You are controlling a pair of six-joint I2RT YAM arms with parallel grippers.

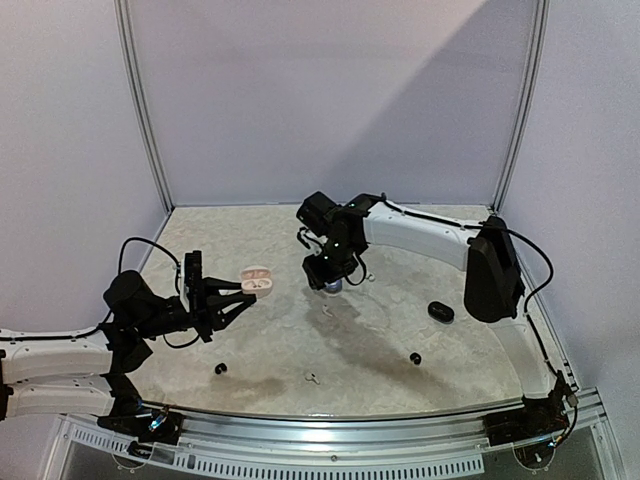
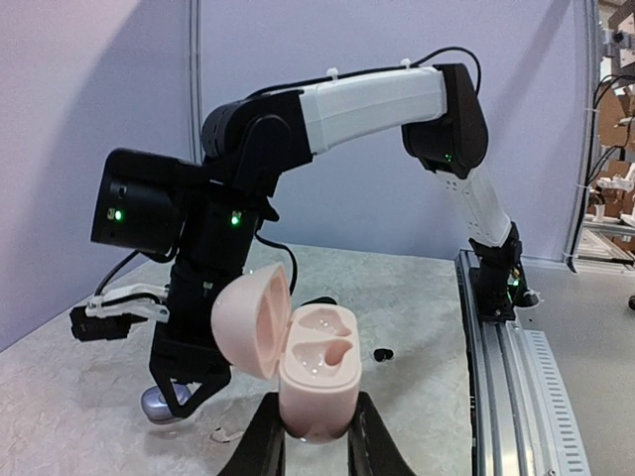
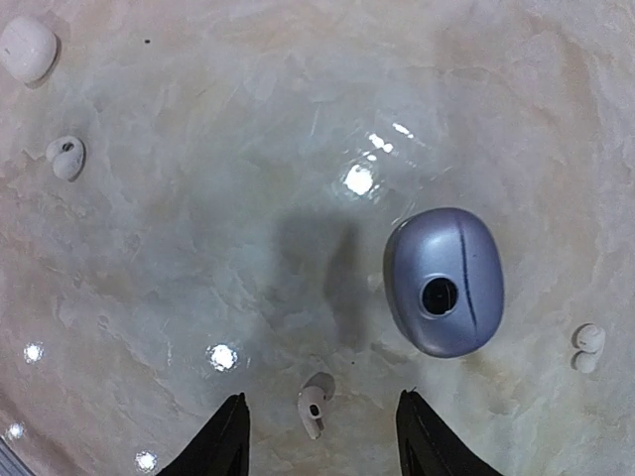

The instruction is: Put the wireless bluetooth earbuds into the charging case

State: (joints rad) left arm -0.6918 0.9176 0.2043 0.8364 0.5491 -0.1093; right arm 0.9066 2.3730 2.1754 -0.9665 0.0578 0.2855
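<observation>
left gripper (image 2: 317, 443) pinching open pink case (image 2: 316, 372); right gripper (image 3: 320, 416) spread round white earbud (image 3: 317, 389), 6 o'clock in wrist view. drop straight, squeeze gently imo

The left gripper (image 1: 238, 298) holds an open pink charging case (image 1: 256, 280) at its fingertips. The right gripper (image 1: 331, 276) points down at mid-surface, right over a small greyish object (image 1: 332, 287). A black case (image 1: 440, 312) lies on the marbled surface (image 1: 300, 345) to the right. Nearer the bases lie 1 black earbud (image 1: 415, 357), a second black earbud (image 1: 221, 368) and a white earbud (image 1: 313, 378).
</observation>
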